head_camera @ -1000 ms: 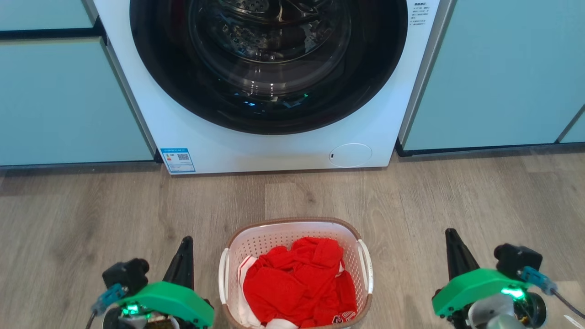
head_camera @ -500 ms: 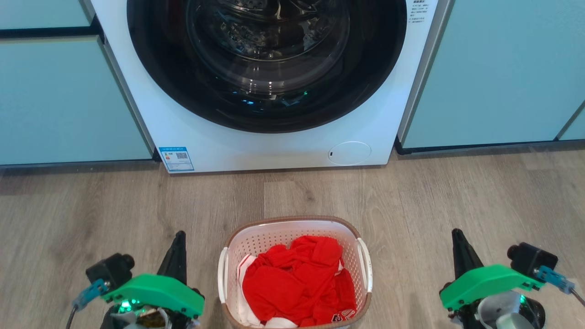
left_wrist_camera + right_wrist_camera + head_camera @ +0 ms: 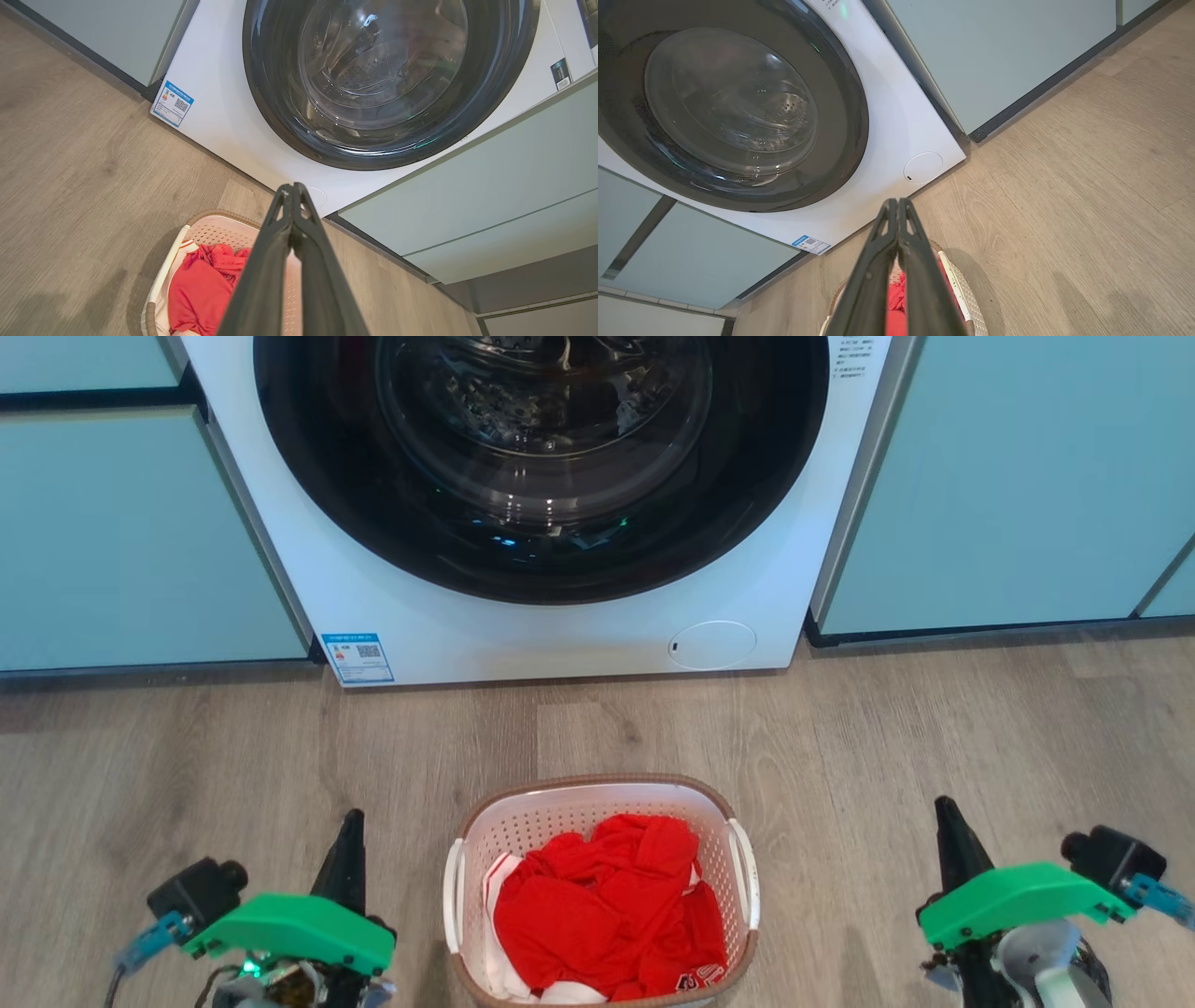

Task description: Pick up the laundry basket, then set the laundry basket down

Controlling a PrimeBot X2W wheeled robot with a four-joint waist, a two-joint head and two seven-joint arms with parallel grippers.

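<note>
A white front-loading washing machine [image 3: 448, 635], its dark round door closed, fills the back of the room above a grey wood floor [image 3: 934, 728]. On that floor, just in front of the machine and apart from it, stands the laundry basket [image 3: 579, 814], level and free of both arms. Over the past second the left gripper [image 3: 352, 821] has drifted outward to the left and the right gripper [image 3: 945, 807] outward to the right, widening the gap on each side of the basket. Both have their fingers pressed together at the tips and hold nothing. That spread would suit arms backing off a basket just put down, or arms squaring up to flank it. The basket itself is a rounded white perforated tub with a brown rim and a white handle [image 3: 747, 887] on each side. Crumpled red clothes [image 3: 607, 915] are heaped inside.
</note>
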